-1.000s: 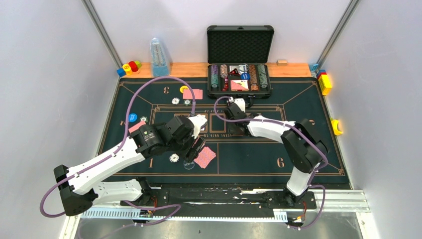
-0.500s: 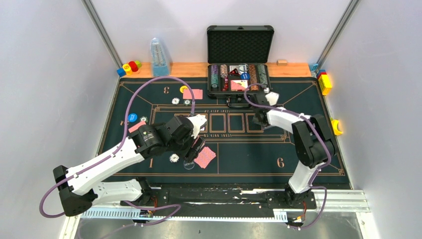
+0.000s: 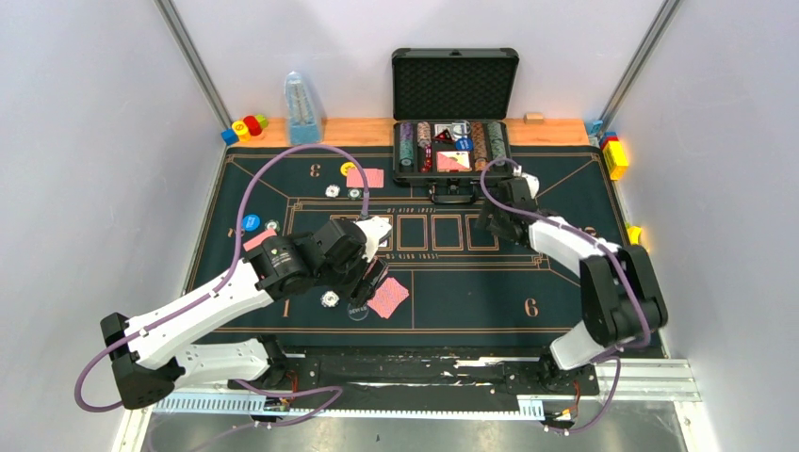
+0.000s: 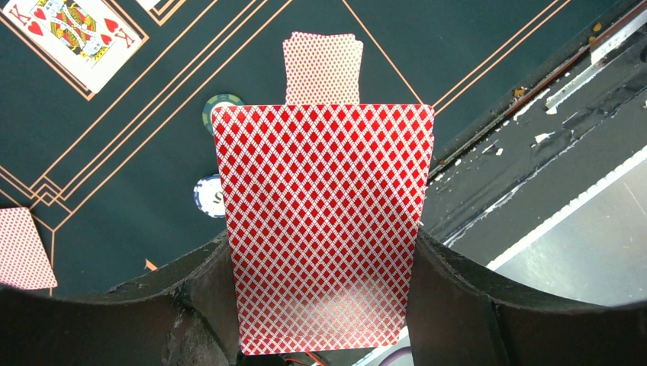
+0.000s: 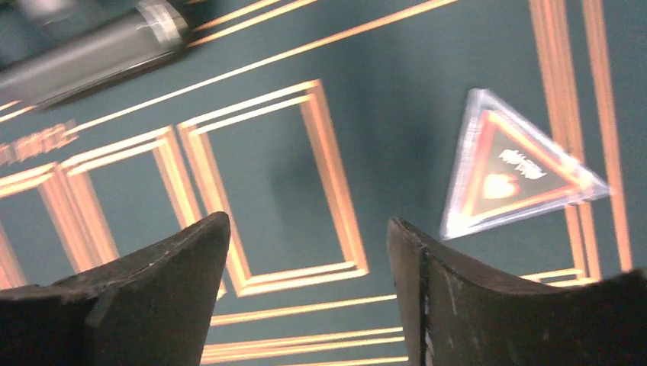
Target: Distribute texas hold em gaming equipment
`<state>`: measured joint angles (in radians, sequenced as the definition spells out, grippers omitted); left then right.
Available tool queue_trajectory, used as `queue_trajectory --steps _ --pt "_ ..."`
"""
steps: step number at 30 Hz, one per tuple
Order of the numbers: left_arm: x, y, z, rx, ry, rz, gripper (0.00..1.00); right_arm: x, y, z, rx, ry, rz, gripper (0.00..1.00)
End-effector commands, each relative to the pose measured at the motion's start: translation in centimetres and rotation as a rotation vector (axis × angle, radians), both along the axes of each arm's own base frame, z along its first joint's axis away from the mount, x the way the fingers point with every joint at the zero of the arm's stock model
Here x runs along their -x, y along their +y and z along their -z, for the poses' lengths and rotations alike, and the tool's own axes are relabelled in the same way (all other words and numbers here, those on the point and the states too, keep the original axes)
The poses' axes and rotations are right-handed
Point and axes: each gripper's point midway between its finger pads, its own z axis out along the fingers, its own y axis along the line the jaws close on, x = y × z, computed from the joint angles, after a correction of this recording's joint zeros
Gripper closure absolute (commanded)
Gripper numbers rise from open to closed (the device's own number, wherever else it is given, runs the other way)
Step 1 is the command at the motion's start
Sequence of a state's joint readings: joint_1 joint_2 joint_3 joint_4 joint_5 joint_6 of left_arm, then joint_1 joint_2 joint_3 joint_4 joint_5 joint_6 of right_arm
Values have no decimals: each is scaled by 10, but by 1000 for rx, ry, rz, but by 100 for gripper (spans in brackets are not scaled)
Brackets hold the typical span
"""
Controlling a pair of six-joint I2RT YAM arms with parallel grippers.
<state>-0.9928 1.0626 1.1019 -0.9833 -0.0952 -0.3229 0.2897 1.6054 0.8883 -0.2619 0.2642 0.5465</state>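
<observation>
the red diamond-backed playing card (image 4: 324, 175) is clamped upright between the left gripper (image 4: 320, 252) fingers, back facing the wrist cam. it hangs over the dark green felt poker mat (image 3: 471, 282), roughly 7 o'clock from the mat's middle. straight past it at 12 in the wrist view a small pile of face-down cards (image 4: 322, 67) lies flat on the felt. a green-rimmed chip (image 4: 221, 107) sits near the held card's top corner at 10 o'clock, and a white-and-dark chip (image 4: 206, 197) peeks out from behind its left edge. a face-up king of hearts (image 4: 76, 34) lies up at 11, and another red-backed card (image 4: 21, 248) pokes in at 9. from overhead, a yellow disc (image 3: 348, 169) sits just beside a pink-red card (image 3: 366, 177) at the mat's 11 o'clock, and a blue disc (image 3: 251, 222) sits at its 9 o'clock. the open black chip case (image 3: 454, 94) is at the 12 o'clock edge, rows of chips inside. the right gripper (image 5: 305, 225) has its fingers apart with nothing between them, over the orange printed boxes around 2 to 3 o'clock from the middle. a clear triangular token with a red-and-black face (image 5: 519, 171) lies on the felt at 2 o'clock from those fingers, though that view's pretty blurry. the coloured toy blocks (image 3: 245, 125) and the clear blue bottle thing (image 3: 303, 108) are off the mat at 11.
</observation>
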Motion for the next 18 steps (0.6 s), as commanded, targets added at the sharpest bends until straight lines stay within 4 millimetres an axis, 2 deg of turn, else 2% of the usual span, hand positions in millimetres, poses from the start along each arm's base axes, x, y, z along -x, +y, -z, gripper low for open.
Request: queue_trajectory --steps 1,2,3,7,11,14,18 --pt "-4 -5 -7 28 -27 12 100 2 85 -82 -333 -253 -405 12" --pt "-4 -6 -7 31 -27 15 100 13 104 -99 -430 -291 -508 3" --pt "-4 -6 -7 30 -27 18 100 26 120 -115 -520 -325 -591 1" --pt "-3 -10 -6 32 -17 35 100 83 172 -167 -824 -365 -870 0" --pt "-4 -14 -7 33 -9 44 100 118 219 -185 -921 -307 -1022 2" --pt "-3 -14 -6 31 -6 45 100 137 239 -201 -1006 -286 -1109 5" --pt "-3 -14 -6 32 -6 46 100 156 261 -203 -1043 -218 -1196 6"
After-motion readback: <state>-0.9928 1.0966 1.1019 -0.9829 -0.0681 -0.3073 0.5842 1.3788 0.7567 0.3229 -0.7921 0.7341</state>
